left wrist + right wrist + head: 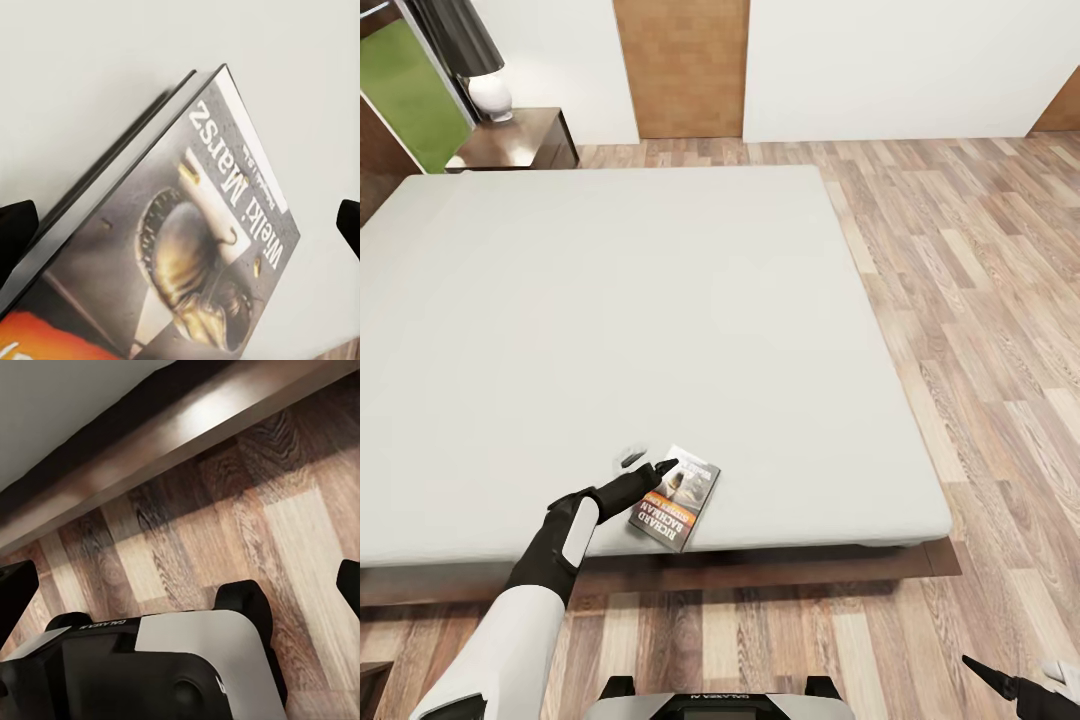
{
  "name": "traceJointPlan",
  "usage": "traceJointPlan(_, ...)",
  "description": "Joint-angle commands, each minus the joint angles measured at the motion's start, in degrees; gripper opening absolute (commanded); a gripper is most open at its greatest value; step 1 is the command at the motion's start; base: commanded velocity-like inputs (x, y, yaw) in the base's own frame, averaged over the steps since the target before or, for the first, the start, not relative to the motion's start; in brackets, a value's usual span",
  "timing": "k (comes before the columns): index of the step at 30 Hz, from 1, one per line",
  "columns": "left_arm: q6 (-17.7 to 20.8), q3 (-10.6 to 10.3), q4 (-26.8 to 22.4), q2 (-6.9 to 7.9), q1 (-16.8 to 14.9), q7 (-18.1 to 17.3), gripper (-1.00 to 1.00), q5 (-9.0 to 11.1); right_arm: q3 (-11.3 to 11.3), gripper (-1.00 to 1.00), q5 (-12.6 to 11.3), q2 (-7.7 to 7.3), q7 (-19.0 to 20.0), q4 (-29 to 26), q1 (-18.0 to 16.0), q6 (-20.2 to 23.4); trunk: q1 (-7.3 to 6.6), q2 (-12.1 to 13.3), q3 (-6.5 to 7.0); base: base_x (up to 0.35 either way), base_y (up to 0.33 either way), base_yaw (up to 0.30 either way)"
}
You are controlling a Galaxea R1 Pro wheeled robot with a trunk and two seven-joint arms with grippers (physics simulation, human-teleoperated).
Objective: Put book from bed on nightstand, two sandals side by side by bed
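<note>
The book (pixel 676 497) lies flat on the pale-grey mattress of the bed (pixel 610 320), close to its near edge. Its grey-and-orange cover with a dark picture faces up. My left gripper (pixel 648 468) hovers open at the book's far-left corner. In the left wrist view the book (pixel 187 247) sits between the black fingertips (pixel 15 232), which are spread wide apart and not touching it. My right gripper (pixel 1025 685) hangs low at the right over the floor, open and holding nothing. A nightstand (pixel 520 140) stands at the far-left corner of the bed. The sandals are out of view.
A white lamp (pixel 488 95) stands on the nightstand. A brown door (pixel 680 65) is in the far wall and a window (pixel 410 90) at the far left. Wood-plank floor (pixel 980 300) runs right of the bed. The bed's dark frame (pixel 150 442) and my base (pixel 150 660) show in the right wrist view.
</note>
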Motion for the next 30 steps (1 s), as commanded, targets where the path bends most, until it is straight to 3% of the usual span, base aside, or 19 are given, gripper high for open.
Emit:
traceJointPlan(1, 0.47, 0.29, -0.03, -0.07, -0.04, -0.15, 1.0, 0.24, -0.44, 1.0, 0.33, 0.0, 0.24, 0.04, -0.03, 0.13, 0.0, -0.02, -0.03, -0.002, 0.0, 0.0)
traceJointPlan(30, 0.47, 0.27, -0.03, -0.08, -0.01, -0.15, 1.0, 0.24, -0.45, 1.0, 0.33, 0.01, 0.22, 0.04, -0.03, 0.13, 0.0, -0.02, -0.03, -0.016, -0.035, 0.0)
